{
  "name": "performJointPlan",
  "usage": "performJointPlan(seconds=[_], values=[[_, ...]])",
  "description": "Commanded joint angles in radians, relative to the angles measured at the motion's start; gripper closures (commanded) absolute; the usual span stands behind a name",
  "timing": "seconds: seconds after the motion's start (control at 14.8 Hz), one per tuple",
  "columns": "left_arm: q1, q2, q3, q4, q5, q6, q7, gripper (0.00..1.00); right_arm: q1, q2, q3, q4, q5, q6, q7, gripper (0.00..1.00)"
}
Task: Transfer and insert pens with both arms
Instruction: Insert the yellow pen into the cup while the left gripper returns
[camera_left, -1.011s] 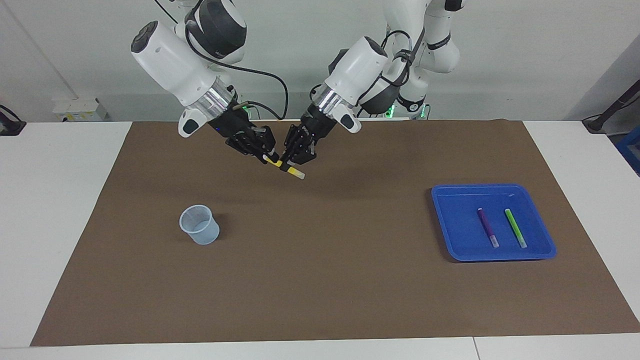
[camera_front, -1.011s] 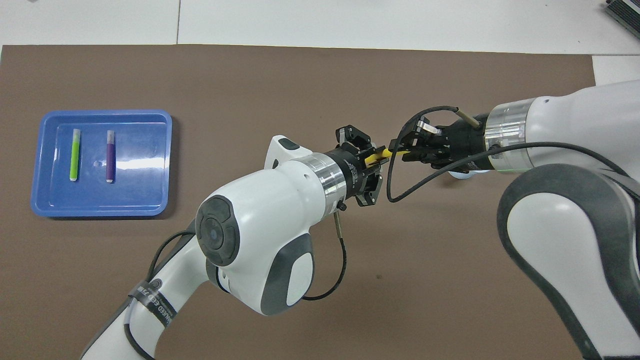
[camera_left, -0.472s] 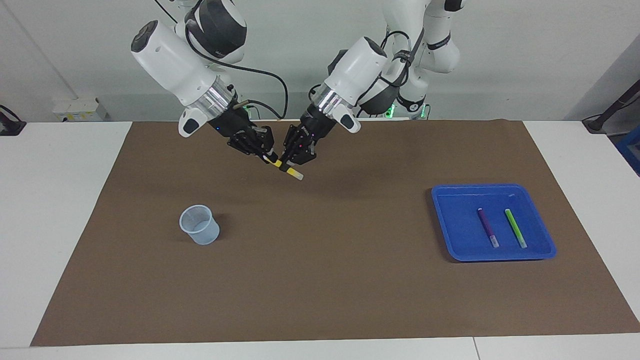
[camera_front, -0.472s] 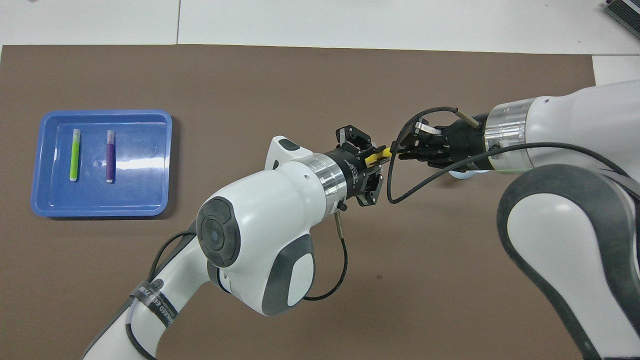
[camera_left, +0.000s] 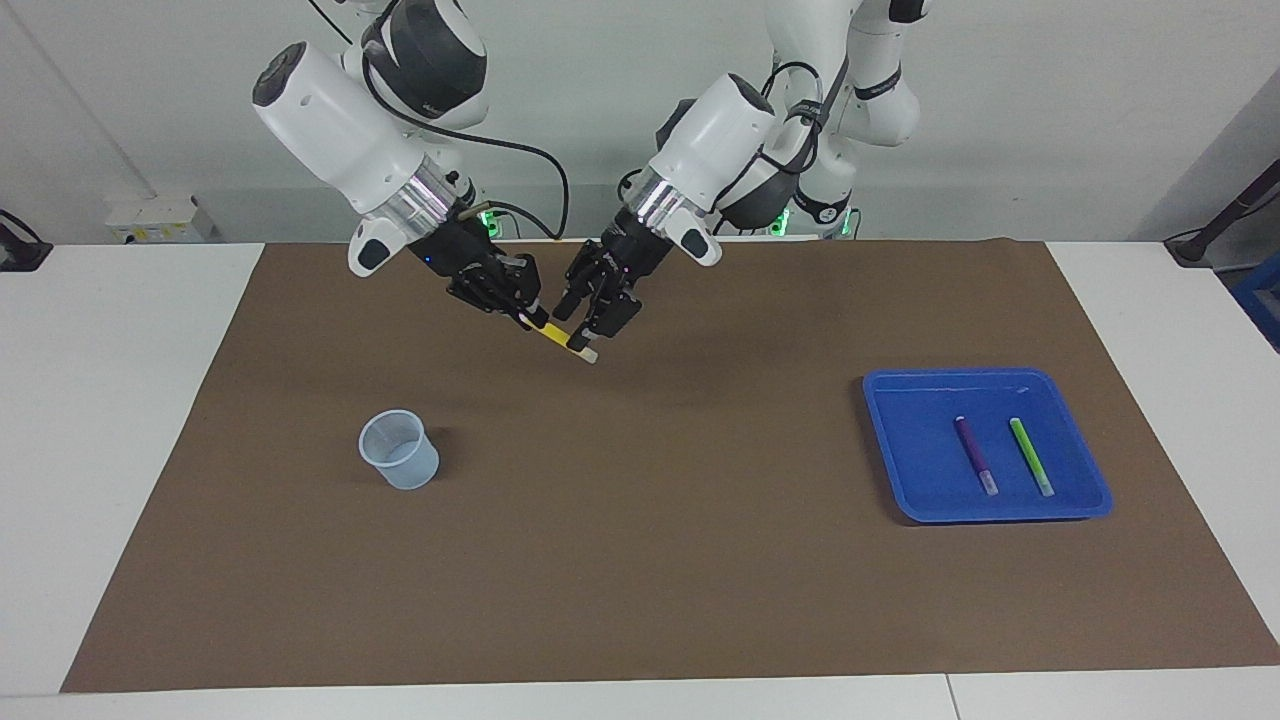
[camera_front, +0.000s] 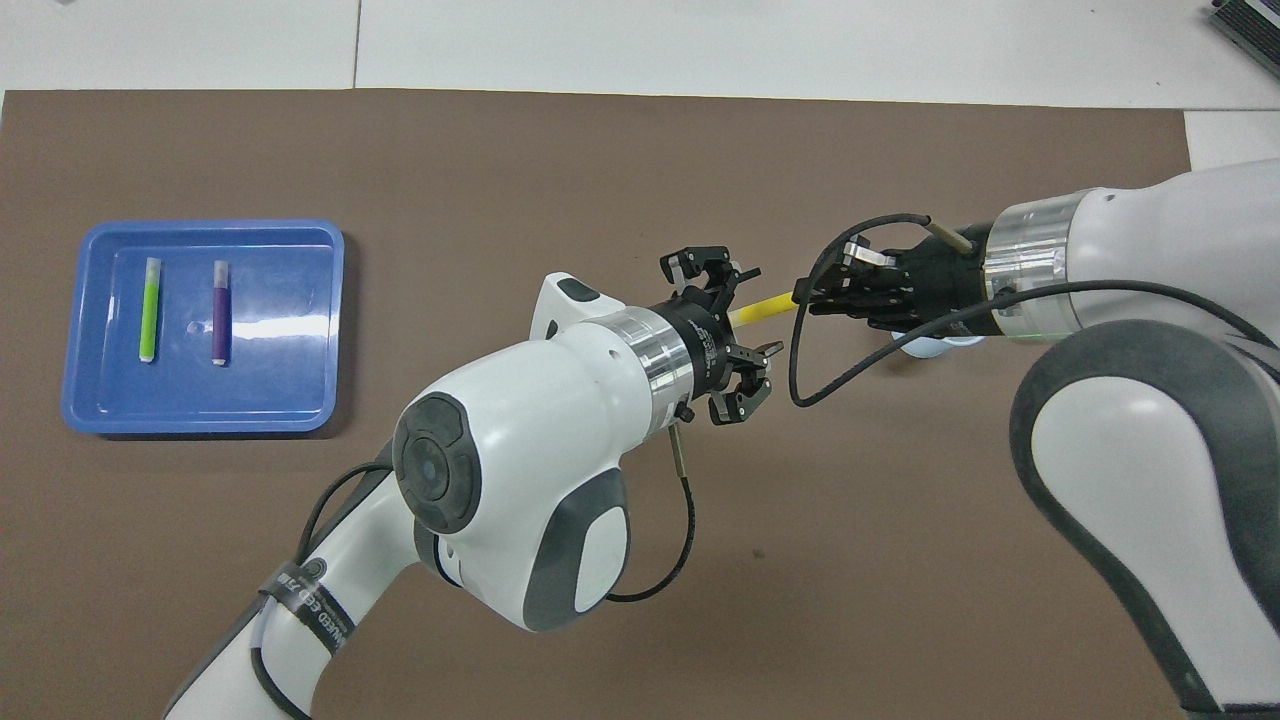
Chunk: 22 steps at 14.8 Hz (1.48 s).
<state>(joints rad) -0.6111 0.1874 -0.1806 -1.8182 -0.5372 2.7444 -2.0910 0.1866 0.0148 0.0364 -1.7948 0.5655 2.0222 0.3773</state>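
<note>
Yellow pen (camera_left: 560, 338): whitish cap | right gripper (camera_left: 522, 312) clamps it | left gripper (camera_left: 596, 322) spread

A yellow pen (camera_left: 556, 336) has a pale cap end. A purple pen (camera_left: 974, 455) and bright green pen (camera_left: 1030, 456) lie in a blue tray (camera_left: 900, 440); the mat (camera_left: 640, 560) is brown.

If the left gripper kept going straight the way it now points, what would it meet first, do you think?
Probably the yellow pen: the left gripper, jaws open, points down toward the right gripper, which holds that pen. Past it lies the brown mat. Depth is hard to judge.
</note>
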Motion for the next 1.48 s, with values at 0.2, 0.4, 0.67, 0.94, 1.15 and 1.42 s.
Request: performJointPlan(seconds=[0.2, 0.4, 0.67, 0.94, 1.15, 1.42], values=[[0.069, -0.097, 0.026, -0.010, 0.011, -0.207, 0.103, 0.39, -0.084, 0.004, -0.001, 0.029, -0.144, -0.095, -0.185, 1.00], [0.122, -0.167, 0.024, -0.004, 0.140, -0.385, 0.210, 0.42, -0.145, 0.004, -0.001, 0.012, -0.257, -0.115, -0.291, 1.00], [0.200, -0.201, 0.024, 0.022, 0.213, -0.579, 0.423, 0.42, -0.197, 0.020, 0.000, 0.003, -0.427, -0.112, -0.399, 1.00], [0.313, -0.216, 0.024, 0.022, 0.244, -0.730, 0.763, 0.43, -0.219, 0.074, 0.000, 0.005, -0.532, -0.059, -0.460, 1.00], [0.428, -0.238, 0.024, 0.010, 0.244, -0.813, 1.042, 0.43, -0.220, 0.111, 0.000, 0.014, -0.553, -0.019, -0.463, 1.00], [0.578, -0.253, 0.026, -0.001, 0.246, -0.903, 1.437, 0.45, -0.220, 0.131, 0.000, 0.015, -0.569, 0.018, -0.465, 1.00]])
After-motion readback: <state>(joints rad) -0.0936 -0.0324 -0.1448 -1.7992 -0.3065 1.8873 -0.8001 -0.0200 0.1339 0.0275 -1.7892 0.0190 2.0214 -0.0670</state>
